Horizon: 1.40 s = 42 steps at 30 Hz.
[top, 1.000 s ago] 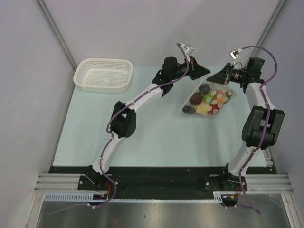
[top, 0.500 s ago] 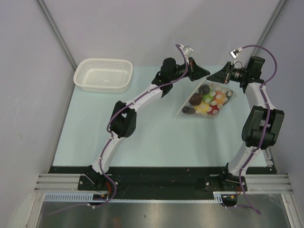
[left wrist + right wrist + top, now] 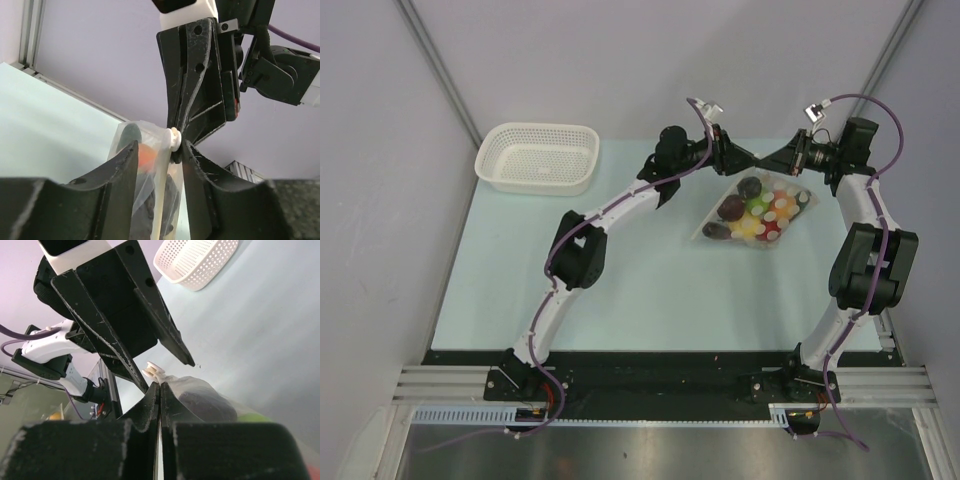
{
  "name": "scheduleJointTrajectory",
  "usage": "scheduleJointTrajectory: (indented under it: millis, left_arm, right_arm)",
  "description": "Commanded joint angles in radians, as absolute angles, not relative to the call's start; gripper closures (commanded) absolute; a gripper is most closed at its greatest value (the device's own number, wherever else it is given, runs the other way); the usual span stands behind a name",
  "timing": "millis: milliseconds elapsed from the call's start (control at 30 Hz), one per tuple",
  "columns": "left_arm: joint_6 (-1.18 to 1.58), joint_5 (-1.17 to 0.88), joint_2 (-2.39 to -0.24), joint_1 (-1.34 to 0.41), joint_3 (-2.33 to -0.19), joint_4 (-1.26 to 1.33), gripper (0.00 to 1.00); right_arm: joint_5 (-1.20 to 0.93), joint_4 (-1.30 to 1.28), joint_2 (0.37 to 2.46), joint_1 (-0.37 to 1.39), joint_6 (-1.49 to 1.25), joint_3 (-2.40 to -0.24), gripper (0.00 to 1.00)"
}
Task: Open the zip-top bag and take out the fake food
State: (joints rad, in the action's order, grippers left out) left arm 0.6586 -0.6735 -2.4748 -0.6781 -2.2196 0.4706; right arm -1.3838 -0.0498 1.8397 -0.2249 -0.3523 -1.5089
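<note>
Zip-top bag (image 3: 778, 236) of fake food (image 3: 757, 207) on the pale worktop (image 3: 620, 270) at far right, top edge raised, right claw (image 3: 160, 386) pinched shut on that edge by the white slider (image 3: 173, 136), left claw (image 3: 160, 146) open, astride the zip strip, white basket (image 3: 538, 158) far left

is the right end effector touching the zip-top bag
Touching: the right wrist view shows the right end effector shut on the top edge of the zip-top bag.

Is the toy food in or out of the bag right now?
In: the small coloured toy fruits all sit inside the clear crinkly zip-top bag.
</note>
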Motion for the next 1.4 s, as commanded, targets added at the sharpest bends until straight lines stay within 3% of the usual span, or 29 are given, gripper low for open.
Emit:
scheduleJointTrajectory:
  millis: [0,400,600,733,1033,1233,1367]
  left_arm:
    - [0.655,-0.696,-2.408,-0.673,-2.206,0.477,0.65]
    - [0.684,-0.689,-2.456,-0.673,-2.286,0.488,0.73]
    - [0.683,-0.695,-2.479,-0.673,-2.335,0.462,0.96]
    - [0.652,-0.703,-2.457,-0.670,-2.303,0.428,1.00]
    - [0.617,-0.759,-2.363,-0.658,-2.134,0.394,1.00]
    - [0.586,-0.764,-2.214,-0.658,-1.806,0.428,0.99]
    - [0.586,-0.741,-2.087,-0.667,-1.590,0.437,1.00]
  right_arm:
    - [-1.428,0.041,1.796,-0.222,-0.391,-1.528,1.00]
    - [-1.439,0.041,1.804,-0.210,-0.388,-1.526,1.00]
    - [-1.436,0.037,1.801,-0.212,-0.385,-1.526,1.00]
    - [-1.399,0.055,1.789,-0.230,-0.414,-1.519,1.00]
    - [-1.253,0.299,1.764,-0.281,-0.668,-1.470,1.00]
    - [-1.114,0.330,1.782,-0.328,-0.741,-1.471,1.00]
    - [-1.069,0.209,1.837,-0.350,-0.732,-1.509,1.00]
